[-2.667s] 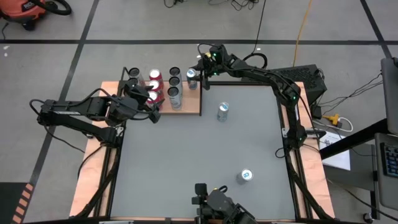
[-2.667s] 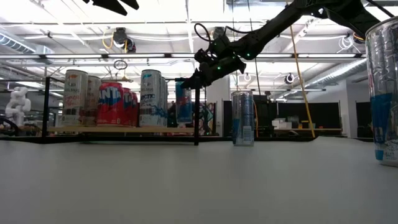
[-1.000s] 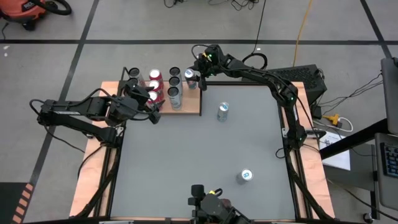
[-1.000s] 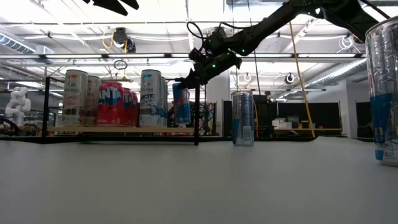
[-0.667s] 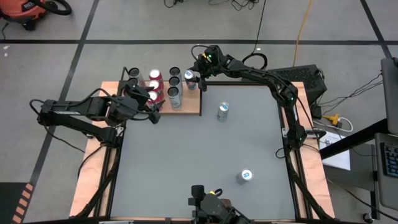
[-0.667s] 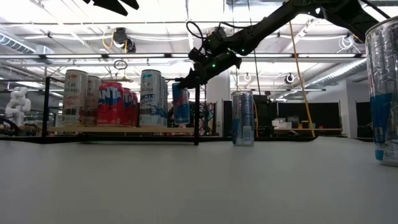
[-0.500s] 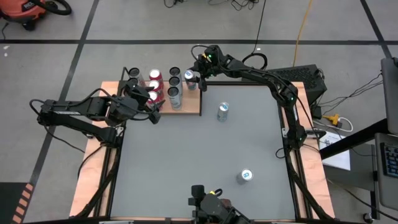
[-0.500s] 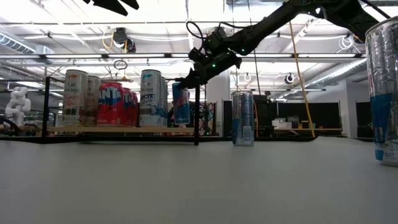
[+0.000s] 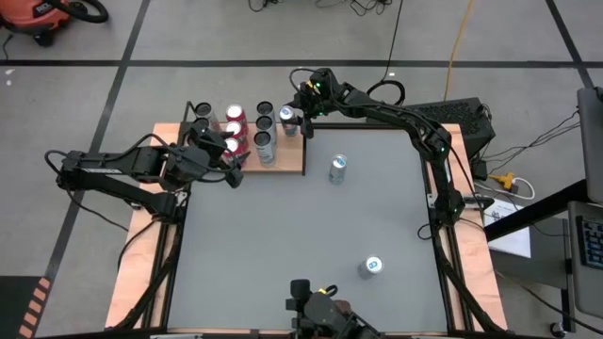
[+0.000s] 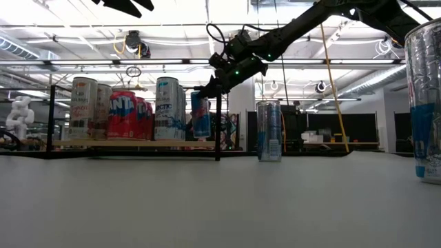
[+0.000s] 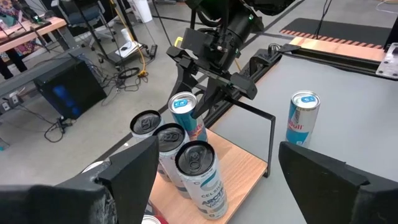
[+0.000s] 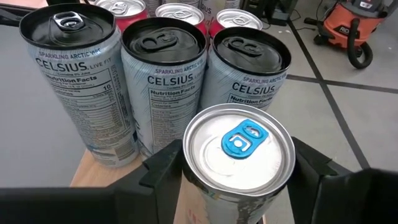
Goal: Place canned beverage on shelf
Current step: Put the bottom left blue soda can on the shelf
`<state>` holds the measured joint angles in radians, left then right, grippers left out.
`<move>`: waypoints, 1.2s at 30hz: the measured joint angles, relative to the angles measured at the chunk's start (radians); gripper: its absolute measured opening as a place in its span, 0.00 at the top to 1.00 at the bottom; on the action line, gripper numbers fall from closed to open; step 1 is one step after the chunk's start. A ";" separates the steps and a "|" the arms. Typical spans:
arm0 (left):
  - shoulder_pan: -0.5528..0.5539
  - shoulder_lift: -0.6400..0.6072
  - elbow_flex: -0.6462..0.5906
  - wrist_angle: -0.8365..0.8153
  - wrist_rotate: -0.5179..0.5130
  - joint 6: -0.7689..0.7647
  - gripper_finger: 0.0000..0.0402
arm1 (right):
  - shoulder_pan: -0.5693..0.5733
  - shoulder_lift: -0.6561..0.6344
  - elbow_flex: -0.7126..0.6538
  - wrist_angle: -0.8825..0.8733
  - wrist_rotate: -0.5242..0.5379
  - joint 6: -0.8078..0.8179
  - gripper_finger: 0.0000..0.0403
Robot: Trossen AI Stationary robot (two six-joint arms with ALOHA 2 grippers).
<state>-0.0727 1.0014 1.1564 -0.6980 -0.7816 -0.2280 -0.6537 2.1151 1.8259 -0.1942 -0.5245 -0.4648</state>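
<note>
The slim blue-tabbed can [image 12: 239, 155] is tilted at the shelf's corner, beside the Celsius cans [image 12: 161, 81]. Rigid, smooth, tippy; best taken mid-body. The right end effector [image 11: 208, 65] straddles it, fingers slightly parted. The left end effector [image 9: 231, 165] waits wide nearby.
</note>
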 joint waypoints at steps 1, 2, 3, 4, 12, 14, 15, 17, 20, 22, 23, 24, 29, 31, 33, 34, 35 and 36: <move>0.000 0.000 0.000 0.000 0.000 0.000 0.18 | 0.000 0.000 0.000 0.000 0.000 0.000 0.55; 0.000 0.000 0.000 0.000 0.000 0.000 0.18 | 0.000 0.000 0.000 -0.001 0.000 0.000 0.54; 0.000 0.000 0.000 0.000 0.000 0.000 0.18 | 0.000 0.000 0.000 -0.001 0.000 0.000 0.54; 0.000 0.000 0.000 0.000 0.000 0.000 0.18 | 0.000 0.000 0.000 -0.001 0.000 0.000 0.54; 0.000 0.000 0.000 0.000 0.001 0.000 0.18 | 0.000 0.000 0.000 -0.005 0.001 -0.004 0.53; 0.000 0.000 0.000 0.000 0.001 0.000 0.18 | 0.000 0.000 0.000 -0.005 0.004 -0.003 0.50; 0.000 0.000 0.000 0.000 0.001 0.000 0.18 | -0.001 0.000 0.000 -0.005 0.006 -0.003 0.49; 0.000 0.000 0.000 0.000 0.001 0.000 0.18 | -0.001 0.000 0.000 -0.005 0.016 -0.002 0.48; 0.000 0.000 0.000 0.000 0.001 0.000 0.18 | -0.001 0.000 0.001 -0.005 0.023 -0.004 0.47; 0.000 0.000 0.000 0.000 0.001 -0.001 0.18 | -0.001 0.000 0.001 -0.005 0.024 -0.004 0.48; 0.000 0.000 0.000 0.000 0.001 -0.001 0.18 | -0.001 0.000 0.001 -0.005 0.024 -0.004 0.48; 0.000 0.000 0.000 0.000 0.001 -0.001 0.18 | -0.001 0.000 0.001 -0.005 0.024 -0.004 0.48; 0.000 0.000 0.000 0.000 0.001 -0.001 0.18 | -0.001 0.000 0.001 -0.006 0.024 -0.004 0.48; 0.000 0.000 0.000 0.000 0.001 -0.001 0.18 | -0.001 0.000 0.001 -0.006 0.024 -0.004 0.48; 0.000 0.000 0.000 0.000 0.001 -0.001 0.18 | -0.001 -0.006 0.001 -0.009 0.026 -0.002 0.48; 0.000 0.000 0.000 0.000 0.001 -0.001 0.18 | -0.001 -0.010 0.001 -0.014 0.029 -0.002 0.48; 0.000 0.000 0.000 0.000 0.001 -0.001 0.18 | -0.001 -0.014 0.001 -0.015 0.030 0.000 0.48; 0.000 0.000 0.000 0.000 0.001 -0.001 0.18 | -0.001 -0.019 0.000 -0.015 0.031 0.001 0.48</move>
<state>-0.0725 1.0014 1.1564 -0.6981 -0.7807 -0.2291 -0.6548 2.0960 1.8261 -0.2092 -0.4931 -0.4643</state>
